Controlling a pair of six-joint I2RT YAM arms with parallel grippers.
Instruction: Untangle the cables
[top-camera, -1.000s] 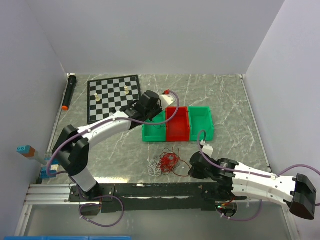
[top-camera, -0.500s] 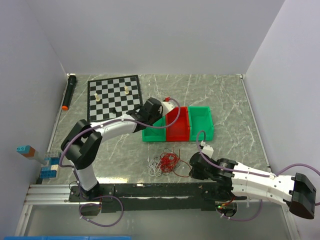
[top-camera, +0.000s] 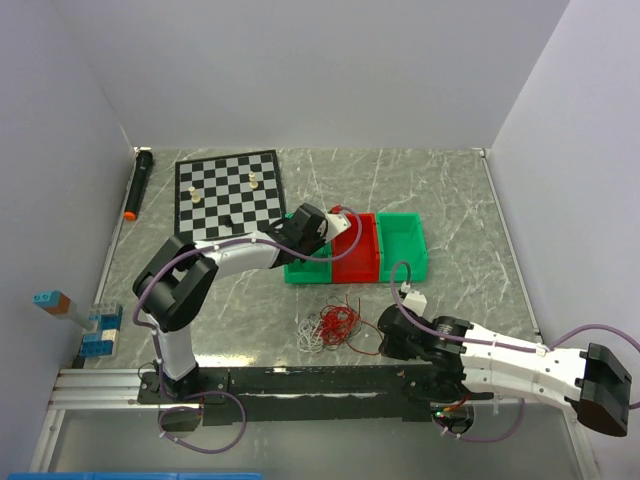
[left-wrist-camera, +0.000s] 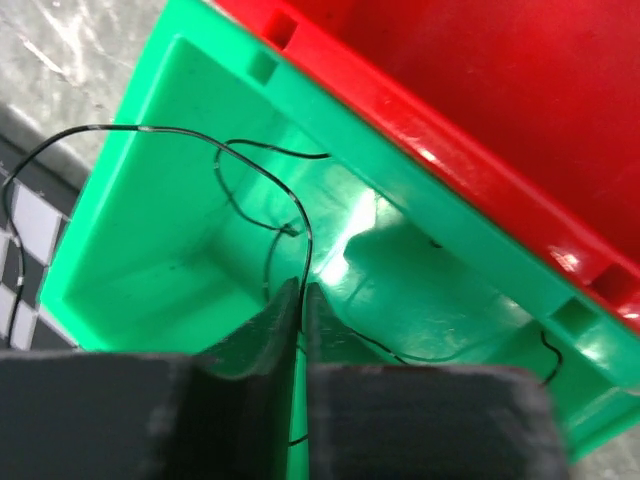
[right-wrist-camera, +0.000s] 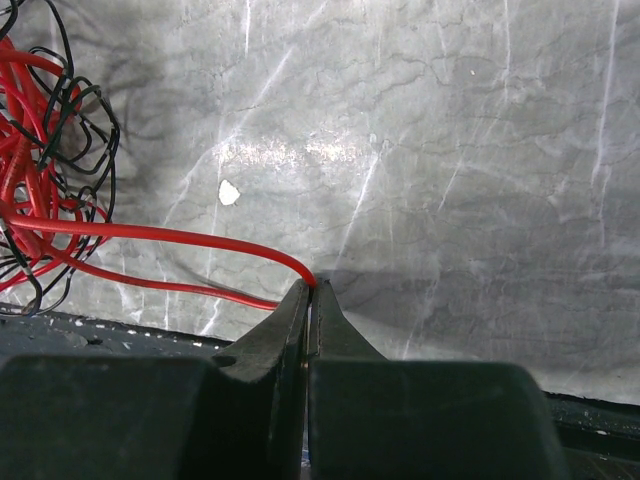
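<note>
cables (top-camera: 328, 327) lie tangled on the bench (top-camera: 450, 200) just nearer the arm bases than the red bin (top-camera: 358, 252). left gripper (left-wrist-camera: 302, 300), over the green bin (left-wrist-camera: 140, 260) touching the red bin's left side, has its jaws pinched on a thin black wire (left-wrist-camera: 250, 165). right gripper (right-wrist-camera: 312, 298), also nearer than the red bin, has its jaws clamped on a red wire (right-wrist-camera: 170, 235) running from the tangle.

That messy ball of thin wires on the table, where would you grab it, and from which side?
Probably one stray loop at the rim, not the dense red middle. The tangle lies loose and flat, with pale loops spilling out on its left edge. Coming down from above there looks best, since the right gripper is shut on a red strand on the opposite side.
</note>
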